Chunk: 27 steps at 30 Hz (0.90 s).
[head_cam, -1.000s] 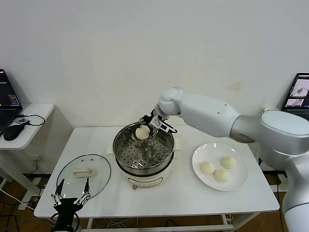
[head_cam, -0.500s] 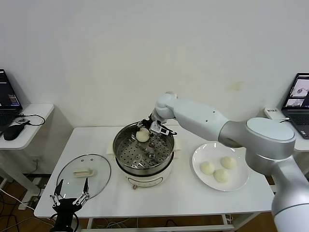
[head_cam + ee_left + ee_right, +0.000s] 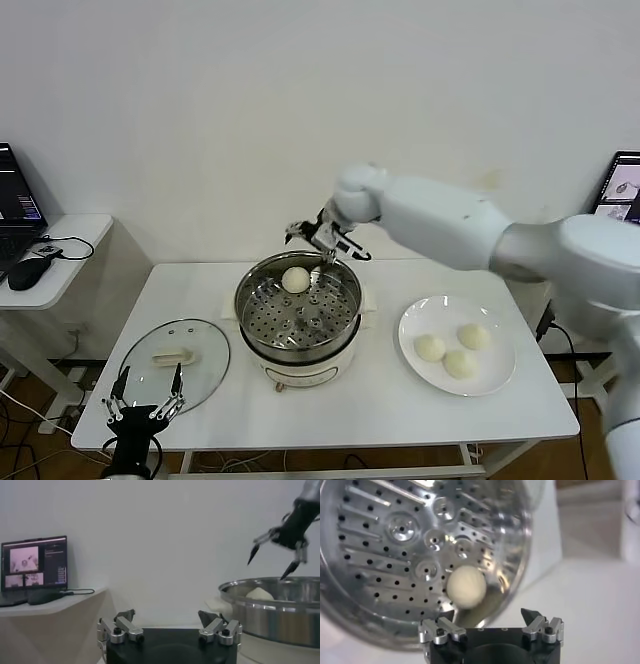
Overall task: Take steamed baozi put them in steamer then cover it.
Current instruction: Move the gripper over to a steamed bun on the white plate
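- One baozi point(image 3: 295, 280) lies on the perforated tray inside the steamer point(image 3: 298, 312), toward the pot's far wall; the right wrist view shows the same bun point(image 3: 466, 586) resting free on the tray near the rim, with nothing touching it.
- Three baozi point(image 3: 452, 351) sit on the white plate point(image 3: 410, 320), to the right of the steamer on the table point(image 3: 390, 410), clustered close together.
- Right gripper point(image 3: 322, 238): above the far rim of the steamer, clear of the bun, fingers spread apart and holding nothing; from the left wrist view it appears over the pot with its pointed fingers splayed point(image 3: 279, 550).
- Left gripper point(image 3: 146, 408): parked well above the near left edge of the table, just in front of the cover, fingers apart and empty.
- Cover point(image 3: 172, 362): glass lid lying flat on the table to the left of the steamer, its cream handle point(image 3: 170, 355) facing up; not yet on the pot.
- Progress, as judged: one of four buns is loaded, roughly a quarter of the transfers. Three buns are left to carry across from the plate, and then the cover must be lifted and seated on the steamer.
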### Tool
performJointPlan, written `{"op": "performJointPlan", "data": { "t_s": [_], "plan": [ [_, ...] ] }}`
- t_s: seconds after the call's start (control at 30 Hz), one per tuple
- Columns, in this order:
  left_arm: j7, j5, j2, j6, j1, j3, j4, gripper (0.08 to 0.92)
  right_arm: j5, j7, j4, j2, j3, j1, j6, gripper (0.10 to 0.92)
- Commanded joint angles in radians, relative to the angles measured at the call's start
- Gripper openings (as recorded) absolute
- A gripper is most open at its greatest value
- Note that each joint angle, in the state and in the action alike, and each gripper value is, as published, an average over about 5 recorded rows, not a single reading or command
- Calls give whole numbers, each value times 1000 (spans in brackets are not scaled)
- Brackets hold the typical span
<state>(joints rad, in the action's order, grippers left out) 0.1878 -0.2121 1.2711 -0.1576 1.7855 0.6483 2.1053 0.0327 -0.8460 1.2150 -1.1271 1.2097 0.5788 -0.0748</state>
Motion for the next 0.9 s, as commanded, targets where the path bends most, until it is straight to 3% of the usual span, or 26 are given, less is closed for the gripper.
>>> {"op": "performJointPlan", "data": {
  "t_s": [0.03,0.33,0.9],
  "plan": [
    [4,-6,-12,49,-6,1,3,823,231,-84,348,379,12,109,420,823],
    [5,-7,-30,56,-14,4,-11,823,109,-98,439,618,-25,-99,482,823],
    [2,1,-24,72,-27,4,-26,823,-64,-112,293,576,-251,-531,454,823]
  ]
}}
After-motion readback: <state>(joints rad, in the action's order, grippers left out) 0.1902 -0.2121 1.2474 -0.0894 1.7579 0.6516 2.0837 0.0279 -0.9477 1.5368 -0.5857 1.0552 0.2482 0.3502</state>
